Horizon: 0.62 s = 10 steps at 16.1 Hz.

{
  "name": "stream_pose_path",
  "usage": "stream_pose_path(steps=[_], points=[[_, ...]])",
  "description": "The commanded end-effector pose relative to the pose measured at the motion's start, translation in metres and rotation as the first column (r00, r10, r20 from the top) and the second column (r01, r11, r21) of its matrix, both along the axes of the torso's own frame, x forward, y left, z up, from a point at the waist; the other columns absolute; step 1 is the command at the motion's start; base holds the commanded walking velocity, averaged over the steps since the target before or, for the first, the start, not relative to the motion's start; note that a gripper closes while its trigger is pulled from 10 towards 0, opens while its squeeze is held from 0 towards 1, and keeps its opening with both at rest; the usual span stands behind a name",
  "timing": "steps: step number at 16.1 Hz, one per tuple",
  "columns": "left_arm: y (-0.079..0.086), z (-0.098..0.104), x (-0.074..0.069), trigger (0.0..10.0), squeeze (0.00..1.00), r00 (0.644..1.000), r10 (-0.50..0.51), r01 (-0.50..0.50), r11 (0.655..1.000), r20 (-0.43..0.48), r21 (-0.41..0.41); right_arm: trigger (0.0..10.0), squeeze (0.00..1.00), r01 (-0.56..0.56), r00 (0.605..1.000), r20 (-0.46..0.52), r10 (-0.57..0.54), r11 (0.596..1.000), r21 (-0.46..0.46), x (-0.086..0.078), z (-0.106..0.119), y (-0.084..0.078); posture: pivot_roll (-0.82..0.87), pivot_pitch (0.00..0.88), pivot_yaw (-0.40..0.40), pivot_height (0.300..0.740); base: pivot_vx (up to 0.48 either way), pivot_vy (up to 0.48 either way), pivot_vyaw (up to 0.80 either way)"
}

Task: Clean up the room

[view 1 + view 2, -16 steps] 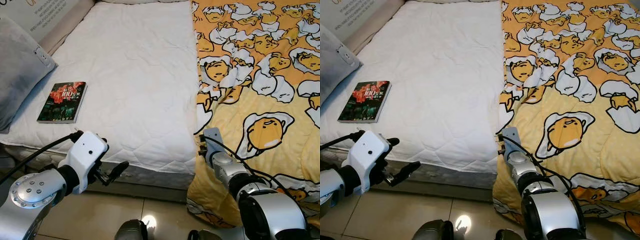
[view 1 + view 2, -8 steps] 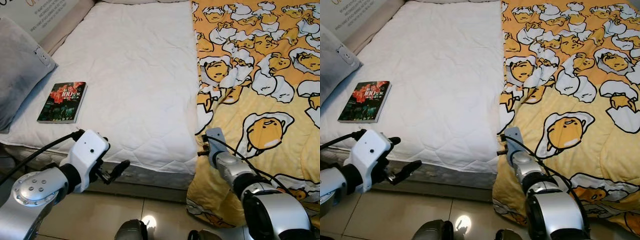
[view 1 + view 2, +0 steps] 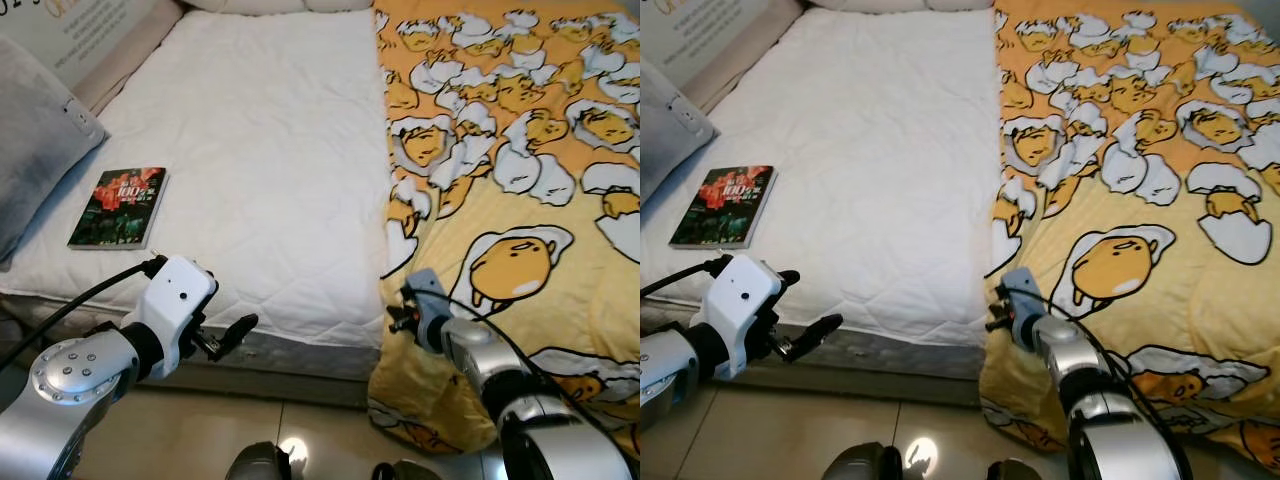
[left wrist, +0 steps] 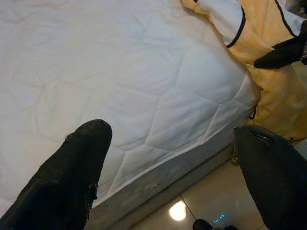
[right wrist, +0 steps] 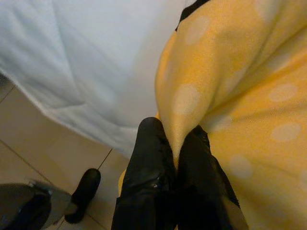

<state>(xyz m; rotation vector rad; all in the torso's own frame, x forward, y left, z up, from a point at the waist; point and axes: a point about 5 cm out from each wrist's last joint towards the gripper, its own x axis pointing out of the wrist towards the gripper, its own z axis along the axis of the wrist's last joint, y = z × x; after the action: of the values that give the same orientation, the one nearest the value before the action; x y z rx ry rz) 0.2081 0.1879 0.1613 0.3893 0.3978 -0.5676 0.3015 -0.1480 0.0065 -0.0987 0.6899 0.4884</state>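
— Where's the quilt [image 3: 520,190]?
— Spread over the bed's right half, its edge hanging off the mattress [image 3: 270,170] toward the floor [image 3: 200,430].
— And the right gripper [image 5: 175,143]?
— Fingers pinched tight on a fold of that hanging edge.
— The left gripper [image 4: 168,158]?
— Spread wide, holding nothing, in front of the mattress. A book [image 3: 118,207] lies beside the pillow [image 3: 35,140].

Quilted white mattress cover [image 3: 270,150], soft yellow cloth blanket [image 3: 520,200], glossy floor tiles [image 3: 200,430].
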Motion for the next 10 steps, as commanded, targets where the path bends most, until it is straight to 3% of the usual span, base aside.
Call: stream_pose_path(steps=[1, 3, 4, 5, 6, 10], points=[[0.001, 0.002, 0.004, 10.0, 0.56, 1.000, -0.001, 0.001, 1.000, 0.023, 0.009, 0.0, 0.00, -0.098, 0.992, -0.068, 0.102, 0.994, 0.054, -0.015, -0.010, 0.020, 0.21, 0.021, 0.037, 0.740, 0.000, 0.000, 0.00], [0.003, 0.001, 0.008, 10.0, 0.56, 0.999, -0.002, 0.001, 1.000, 0.034, 0.014, 0.0, 0.00, -0.100, 0.991, -0.085, 0.105, 0.993, 0.064, -0.020, -0.012, 0.022, 0.20, 0.000, 0.035, 0.740, 0.000, 0.000, 0.00], [0.003, 0.001, 0.010, 10.0, 0.56, 0.999, -0.003, 0.002, 1.000, 0.038, 0.015, 7.8, 0.00, -0.099, 0.991, -0.089, 0.104, 0.994, 0.055, -0.021, -0.012, 0.022, 0.20, 0.000, 0.034, 0.740, 0.000, 0.000, 0.00], [0.004, 0.001, 0.013, 10.0, 0.56, 0.999, -0.003, 0.002, 1.000, 0.047, 0.019, 10.0, 0.53, -0.065, 0.995, -0.064, 0.070, 0.994, 0.085, -0.017, -0.007, 0.023, 0.19, 0.000, 0.034, 0.740, 0.000, 0.000, 0.00], [0.004, 0.001, 0.013, 10.0, 0.56, 0.999, -0.002, 0.002, 1.000, 0.050, 0.020, 10.0, 1.00, -0.056, 0.996, -0.057, 0.063, 0.992, 0.109, -0.015, -0.005, 0.024, 0.19, 0.000, 0.034, 0.740, 0.000, 0.000, 0.00], [0.004, -0.010, 0.016, 10.0, 0.56, 0.998, 0.031, -0.031, 1.000, 0.050, -0.007, 10.0, 1.00, -0.038, 0.998, -0.038, 0.045, 0.986, 0.164, -0.013, 0.006, 0.021, 0.14, 0.000, 0.032, 0.740, 0.000, 0.000, 0.00]])
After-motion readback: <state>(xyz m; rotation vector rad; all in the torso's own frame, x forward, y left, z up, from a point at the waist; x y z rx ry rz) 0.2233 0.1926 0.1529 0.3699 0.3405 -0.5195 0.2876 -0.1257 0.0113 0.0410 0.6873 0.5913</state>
